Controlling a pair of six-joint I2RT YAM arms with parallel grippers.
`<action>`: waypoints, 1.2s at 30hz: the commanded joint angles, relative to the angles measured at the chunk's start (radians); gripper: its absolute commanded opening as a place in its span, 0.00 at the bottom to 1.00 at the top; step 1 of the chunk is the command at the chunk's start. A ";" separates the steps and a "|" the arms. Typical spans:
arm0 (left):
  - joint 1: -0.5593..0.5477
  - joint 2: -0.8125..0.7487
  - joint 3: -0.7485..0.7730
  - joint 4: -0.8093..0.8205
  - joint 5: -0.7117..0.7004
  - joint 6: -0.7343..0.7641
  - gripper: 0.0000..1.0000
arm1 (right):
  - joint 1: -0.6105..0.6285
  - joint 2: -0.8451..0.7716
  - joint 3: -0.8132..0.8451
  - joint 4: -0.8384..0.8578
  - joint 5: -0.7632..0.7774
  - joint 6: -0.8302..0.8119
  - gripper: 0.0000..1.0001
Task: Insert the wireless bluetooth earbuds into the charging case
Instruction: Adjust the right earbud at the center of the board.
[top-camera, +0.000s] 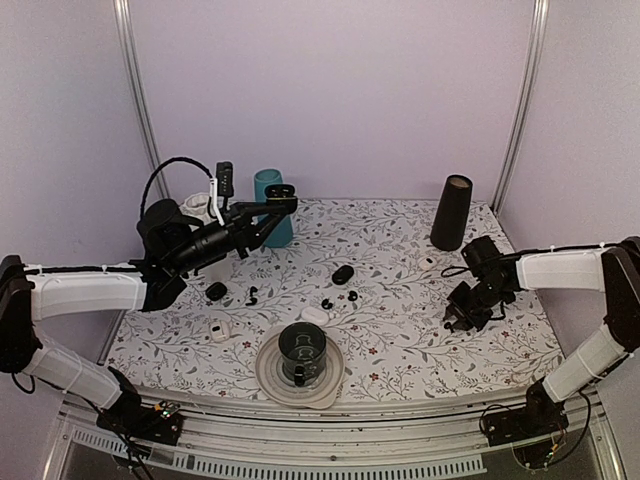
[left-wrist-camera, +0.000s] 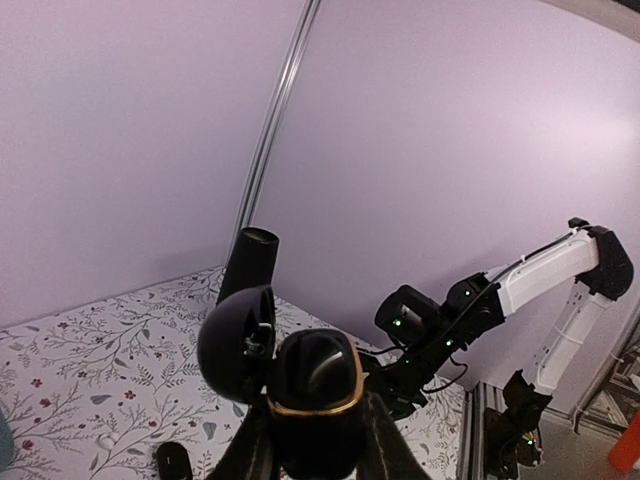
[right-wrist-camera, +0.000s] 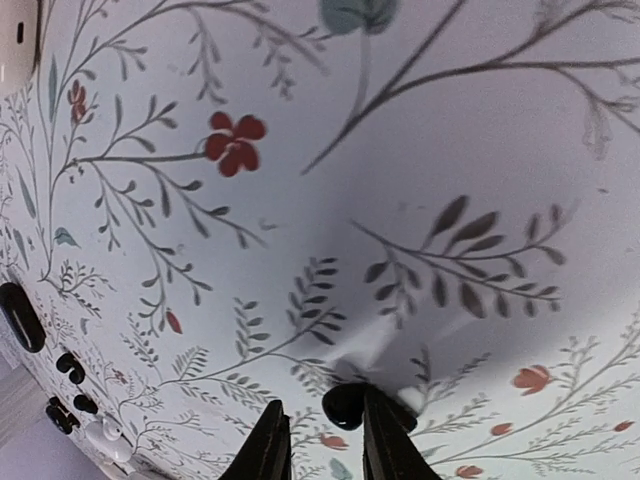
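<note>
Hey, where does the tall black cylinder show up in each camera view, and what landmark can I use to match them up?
Top external: the tall black cylinder stands upright at the back right of the table.
Left wrist: it is left of centre, just behind the open charging case.
Right wrist: not in it.
Shared landmark: the floral tablecloth, seen in all three views.

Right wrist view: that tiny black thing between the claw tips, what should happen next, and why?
Probably open wider, line up with the earbud, then close on it. The right claw looks part open, not yet gripping a black earbud lying on the flowered cloth, and the left claw holds the open charging case up in the air.
</note>
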 joint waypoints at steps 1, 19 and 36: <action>0.018 -0.027 0.002 -0.013 -0.007 0.020 0.00 | 0.047 0.078 0.090 0.088 -0.027 0.088 0.25; 0.023 -0.044 0.009 -0.040 -0.012 0.035 0.00 | 0.050 0.017 0.054 0.110 0.010 -0.417 0.47; 0.023 -0.073 0.018 -0.085 -0.034 0.041 0.00 | 0.166 0.069 0.016 0.178 -0.003 -0.462 0.54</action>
